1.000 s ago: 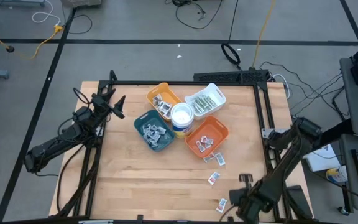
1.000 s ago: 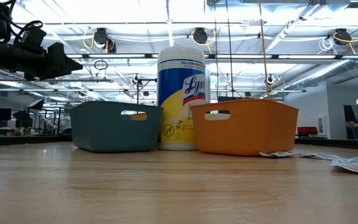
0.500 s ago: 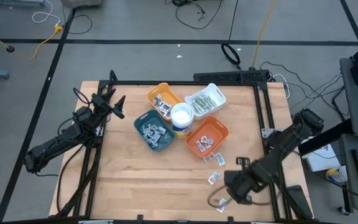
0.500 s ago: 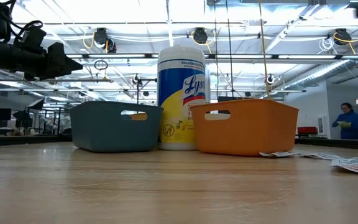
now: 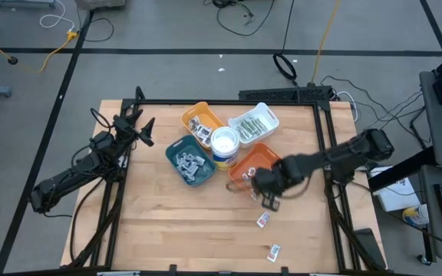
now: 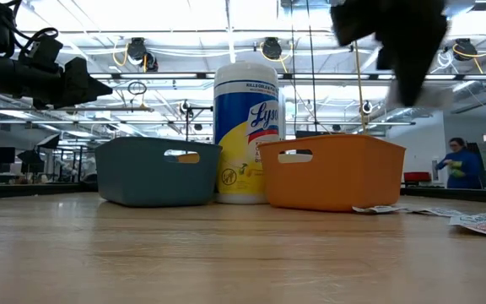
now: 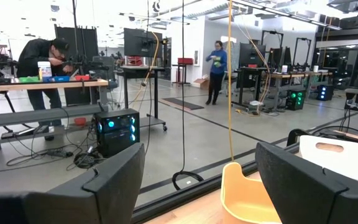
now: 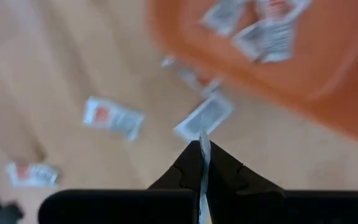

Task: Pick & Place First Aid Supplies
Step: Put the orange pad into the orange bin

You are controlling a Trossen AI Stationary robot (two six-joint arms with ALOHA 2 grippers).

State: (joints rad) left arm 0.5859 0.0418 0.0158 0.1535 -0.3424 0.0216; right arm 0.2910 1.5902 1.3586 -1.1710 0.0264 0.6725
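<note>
Now the right hand (image 8: 201, 155), closed on a thin white flat packet (image 8: 204, 169), hangs beside the orange plastic tray (image 5: 271, 157), probably to drop it in, while the left hand (image 7: 197, 186) waits open at the surface (image 5: 167, 222) edge.

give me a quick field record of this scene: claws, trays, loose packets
right claw: shut on a thin white flat packet, above the table near the orange plastic tray
left claw: open, waiting at the table's left edge
trays: orange, teal plastic tray, yellow plastic tray, white plastic tray, grouped around a white round tub
loose packets: a few on the wooden table
</note>
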